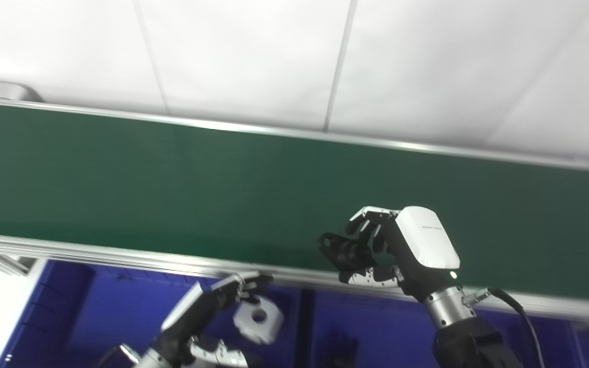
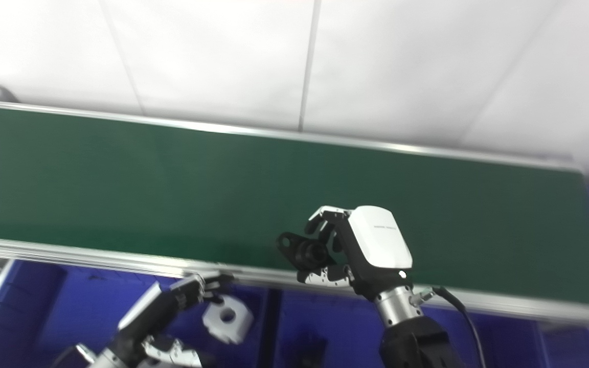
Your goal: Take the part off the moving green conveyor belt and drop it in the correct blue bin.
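We are pinching the black part (image 1: 339, 250) in our right hand (image 1: 402, 245) over the green belt (image 1: 172, 184) — keeping it firm, we should be swinging toward the blue bin (image 1: 366, 327); our left hand (image 1: 207, 306), fingers loosely curled, is hovering beside a white part (image 1: 258, 319).

One black part (image 1: 343, 251), one white part (image 1: 258, 319), perhaps two blue bins (image 1: 95, 312)

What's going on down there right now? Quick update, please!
Right hand shut on black part, over green belt. Left hand over blue bin, white part beside its fingers; grip unclear. Nothing in the way.
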Tool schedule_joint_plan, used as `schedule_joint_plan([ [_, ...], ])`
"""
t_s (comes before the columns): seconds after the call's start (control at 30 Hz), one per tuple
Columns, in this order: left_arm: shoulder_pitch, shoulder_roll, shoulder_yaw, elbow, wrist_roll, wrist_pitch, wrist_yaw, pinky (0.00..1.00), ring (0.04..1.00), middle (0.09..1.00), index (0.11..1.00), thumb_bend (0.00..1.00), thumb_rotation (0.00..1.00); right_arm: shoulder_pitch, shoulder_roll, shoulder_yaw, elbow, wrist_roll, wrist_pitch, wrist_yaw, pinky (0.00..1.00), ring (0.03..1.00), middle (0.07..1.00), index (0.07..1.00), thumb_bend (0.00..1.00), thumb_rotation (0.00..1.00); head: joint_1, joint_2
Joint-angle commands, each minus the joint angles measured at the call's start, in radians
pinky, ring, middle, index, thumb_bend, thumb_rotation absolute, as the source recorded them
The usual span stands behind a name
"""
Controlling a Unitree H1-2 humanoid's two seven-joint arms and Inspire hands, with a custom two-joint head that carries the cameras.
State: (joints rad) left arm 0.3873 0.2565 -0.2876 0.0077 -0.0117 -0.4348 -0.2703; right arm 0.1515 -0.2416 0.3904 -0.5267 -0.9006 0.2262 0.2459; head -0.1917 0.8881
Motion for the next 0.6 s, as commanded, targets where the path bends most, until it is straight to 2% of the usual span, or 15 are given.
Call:
schedule_joint_plan([
  [0.0,0.008,0.001,0.009,-0.034,-0.038,-0.032,-0.015,0.71,0.795,0.854,0.811,0.82,0.16,0.036,-0.011,-0.010,-0.044,0.009,-0.053,-0.016,0.20,0.438,0.449,0.509,0.52,0.00,-0.002,0.008],
  [0.13,0.008,0.001,0.016,-0.037,-0.058,-0.032,-0.026,0.70,0.781,0.850,0.814,0.82,0.15,0.123,-0.026,-0.012,-0.031,0.013,-0.089,-0.059,0.24,0.445,0.484,0.486,0.52,0.00,-0.009,0.020],
  [0.27,0.013,0.003,0.023,-0.050,-0.068,-0.024,-0.034,0.69,0.776,0.843,0.812,0.82,0.14,0.191,-0.029,-0.018,-0.019,0.024,-0.097,-0.068,0.20,0.444,0.507,0.467,0.52,0.00,-0.019,0.032],
  [0.37,0.017,0.005,0.027,-0.063,-0.077,-0.015,-0.041,0.70,0.772,0.839,0.814,0.82,0.13,0.227,-0.027,-0.025,-0.013,0.043,-0.087,-0.059,0.21,0.445,0.478,0.491,0.52,0.00,-0.022,0.037],
  [0.4,0.020,0.006,0.029,-0.069,-0.083,-0.005,-0.042,0.70,0.772,0.838,0.814,0.82,0.13,0.241,-0.027,-0.026,0.003,0.042,-0.099,-0.078,0.21,0.445,0.474,0.494,0.52,0.00,-0.023,0.041],
  [0.47,0.022,0.008,0.032,-0.077,-0.086,0.006,-0.042,0.70,0.769,0.838,0.812,0.82,0.13,0.263,-0.025,-0.027,0.033,0.036,-0.112,-0.107,0.23,0.365,0.451,0.522,0.51,0.00,-0.025,0.046],
  [0.57,0.025,0.011,0.037,-0.090,-0.101,0.024,-0.046,0.70,0.772,0.839,0.813,0.82,0.13,0.285,-0.016,-0.028,0.079,0.028,-0.106,-0.136,0.28,0.362,0.442,0.528,0.51,0.00,-0.039,0.055],
])
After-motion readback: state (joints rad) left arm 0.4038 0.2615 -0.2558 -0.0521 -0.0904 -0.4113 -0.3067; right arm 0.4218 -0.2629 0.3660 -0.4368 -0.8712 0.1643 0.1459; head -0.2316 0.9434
